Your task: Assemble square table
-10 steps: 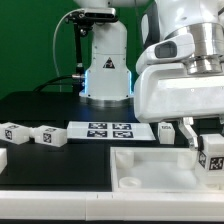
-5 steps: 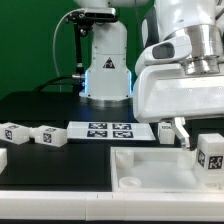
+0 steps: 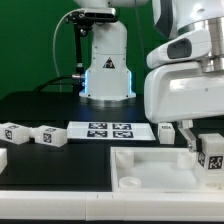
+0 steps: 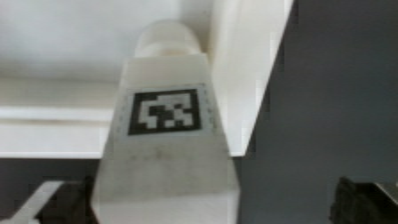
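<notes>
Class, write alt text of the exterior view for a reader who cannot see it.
A white robot arm's open gripper straddles an upright tagged leg on the square table top. Loose legs and the marker board lie on the black table.

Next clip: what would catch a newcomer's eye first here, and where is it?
A tagged leg stands upright on the white table top at the exterior view's right, the open tool straddling it; it fills the wrist view. Two loose legs lie on the black table at the exterior view's left, beside the marker board.
</notes>
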